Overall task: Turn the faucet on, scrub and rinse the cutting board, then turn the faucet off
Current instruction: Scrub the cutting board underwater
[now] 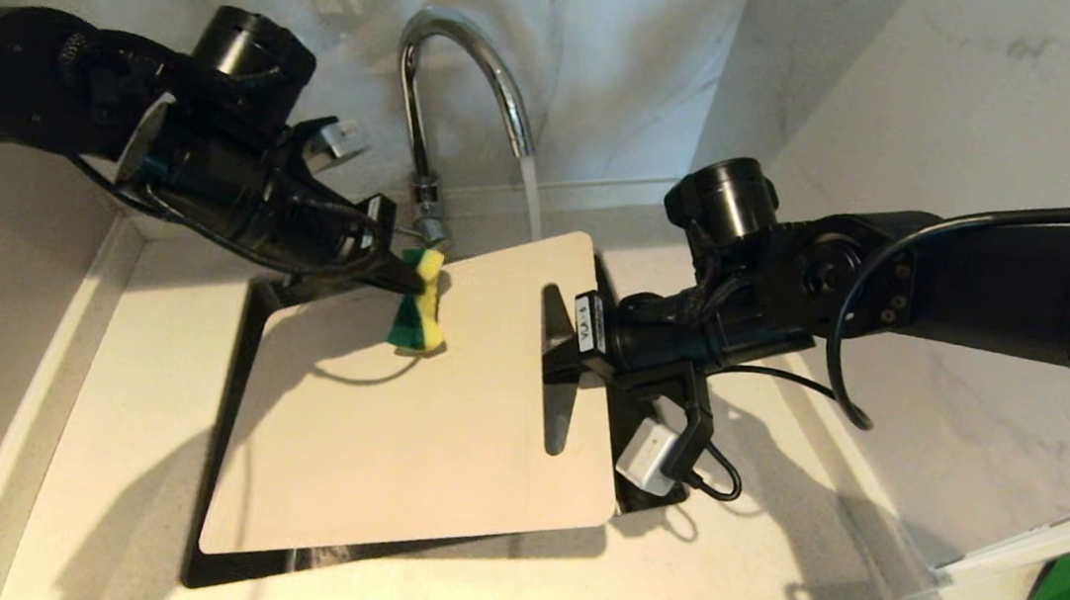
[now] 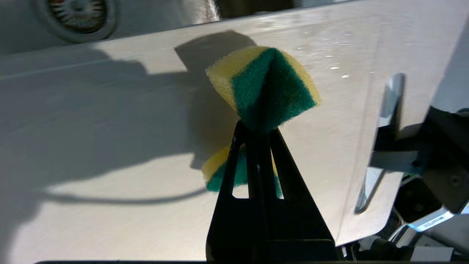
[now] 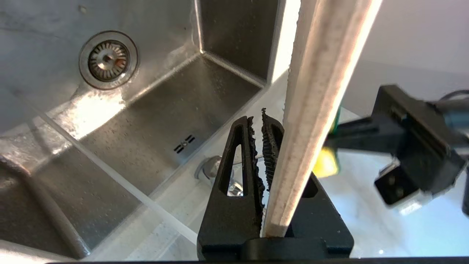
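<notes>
Left gripper [image 1: 403,276] clamped on sponge [image 1: 420,313] over cutting board [image 1: 424,408]; right gripper [image 1: 558,342] pinches board edge; faucet [image 1: 465,64] running.

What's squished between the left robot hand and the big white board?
A sponge, pinched in the left end effector over the board, shown in head and left wrist views.

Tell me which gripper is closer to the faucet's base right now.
Left. The left gripper, squeezing the sponge over the cutting board, hovers just beside the faucet base. The right gripper clamps the board's slotted end, farther off.
</notes>
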Tool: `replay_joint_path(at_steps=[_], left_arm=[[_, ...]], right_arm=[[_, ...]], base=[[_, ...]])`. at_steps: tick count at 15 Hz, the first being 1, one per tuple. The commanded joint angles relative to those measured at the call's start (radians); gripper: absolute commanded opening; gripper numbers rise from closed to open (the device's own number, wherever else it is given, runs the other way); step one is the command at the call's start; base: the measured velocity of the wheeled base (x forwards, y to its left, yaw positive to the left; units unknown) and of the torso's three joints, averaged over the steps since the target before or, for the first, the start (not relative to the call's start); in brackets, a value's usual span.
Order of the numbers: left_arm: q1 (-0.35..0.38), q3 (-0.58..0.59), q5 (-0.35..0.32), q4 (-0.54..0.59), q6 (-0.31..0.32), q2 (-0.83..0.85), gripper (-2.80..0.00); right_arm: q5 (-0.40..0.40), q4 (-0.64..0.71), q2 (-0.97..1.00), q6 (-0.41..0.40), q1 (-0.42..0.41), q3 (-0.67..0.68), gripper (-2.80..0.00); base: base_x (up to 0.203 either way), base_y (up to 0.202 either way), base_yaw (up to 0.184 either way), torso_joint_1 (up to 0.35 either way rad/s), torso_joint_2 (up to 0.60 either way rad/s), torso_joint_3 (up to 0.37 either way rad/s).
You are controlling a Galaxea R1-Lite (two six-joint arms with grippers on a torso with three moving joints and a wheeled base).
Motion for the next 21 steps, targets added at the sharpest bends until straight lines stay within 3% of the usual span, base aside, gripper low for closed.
replay_joint_path(at_steps=[1, 4, 13, 18, 21], left_arm=[[-0.024, -0.003, -0.002, -0.038, -0.007, 0.055, -2.8], [-0.009, -0.003, -0.003, -0.109, -0.05, 0.103, -2.8], [0.124, 0.006, -0.015, -0.027, -0.042, 0.104, -2.8], [0.251, 0.098, -0.021, -0.012, 0.031, 0.108, -2.8], [0.339, 0.184, -0.109, -0.014, 0.104, 0.097, -2.8]], right_arm=[[0.005, -0.015, 0.0, -0.016, 0.0, 0.014, -2.8], [0.005, -0.061, -0.014, -0.016, 0.0, 0.058, -2.8], [0.006, -0.068, -0.031, -0.016, 0.0, 0.062, -2.8], [0.006, -0.068, -0.046, -0.016, 0.0, 0.065, -2.8], [0.006, -0.068, -0.046, -0.016, 0.0, 0.064, -2.8]], base=[[0.0, 0.0, 0.0, 0.0, 0.0, 0.0], [0.0, 0.0, 0.0, 0.0, 0.0, 0.0], [0.0, 0.0, 0.0, 0.0, 0.0, 0.0], [0.0, 0.0, 0.0, 0.0, 0.0, 0.0], [0.0, 0.0, 0.0, 0.0, 0.0, 0.0]])
